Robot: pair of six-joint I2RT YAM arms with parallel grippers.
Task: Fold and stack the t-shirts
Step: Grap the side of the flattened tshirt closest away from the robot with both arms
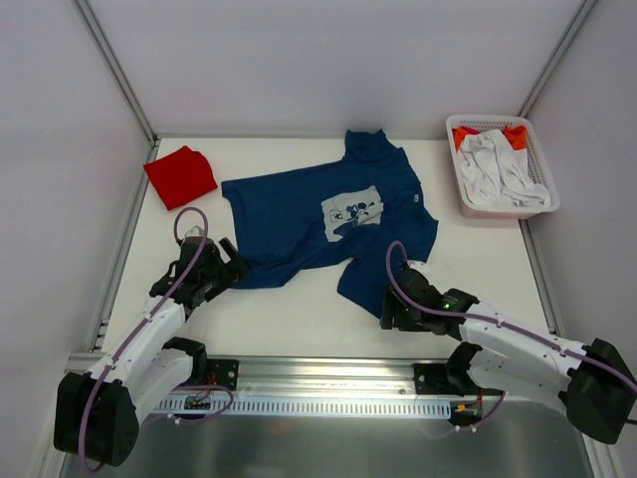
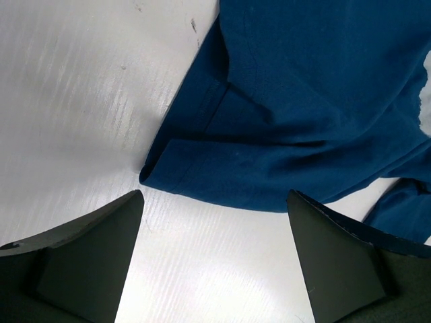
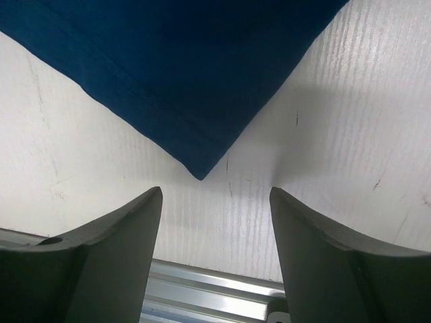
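A navy shirt (image 1: 328,224) is spread across the middle of the white surface (image 1: 299,324), lying askew with its collar toward the right. A pale square print (image 1: 353,212) with a small dark cartoon figure is seen on its chest. Any lettering there is too small to be read, and so is a tiny pale mark at the collar. A red shirt (image 1: 181,176) is laid folded at the far left corner, apart from the navy one. No writing is seen on it.

The left tool (image 1: 229,262) is held low at the near left corner of the navy shirt. In the left wrist view the tool (image 2: 215,198) is spread wide, nothing is gripped, and a hemmed corner with a small fold is seen just beyond the fingertips.

The right tool (image 1: 393,307) is held low at the near right corner of the same shirt. In the right wrist view this tool (image 3: 215,192) is also spread wide. A pointed corner of navy cloth lies flat just ahead of the gap and is not touched by either finger. A metal rail (image 3: 209,296) is seen at the bottom.

At the far right a white slatted basket (image 1: 542,204) is set, with white cloth (image 1: 498,171) and a bit of orange cloth (image 1: 515,134) inside.
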